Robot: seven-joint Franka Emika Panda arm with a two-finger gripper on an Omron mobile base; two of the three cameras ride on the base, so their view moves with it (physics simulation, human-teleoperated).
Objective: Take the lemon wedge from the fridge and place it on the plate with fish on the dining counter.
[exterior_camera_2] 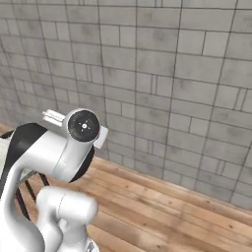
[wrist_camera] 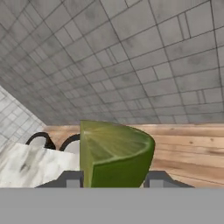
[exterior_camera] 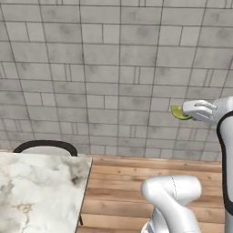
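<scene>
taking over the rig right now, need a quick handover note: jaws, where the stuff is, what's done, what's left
Gripper: jaws shut on the lemon wedge, held up in the air in front of the grey tiled wall; in the hand view the wedge sits between the jaws.
Dining counter: its marble corner is at the lower left of the left base view, with a dark stool back behind it; the wedge is off to its right, not over it.
Done: wedge picked up and carried.
Left: bring the wedge over the counter, find the plate with fish, set the wedge on it, open the jaws.
</scene>
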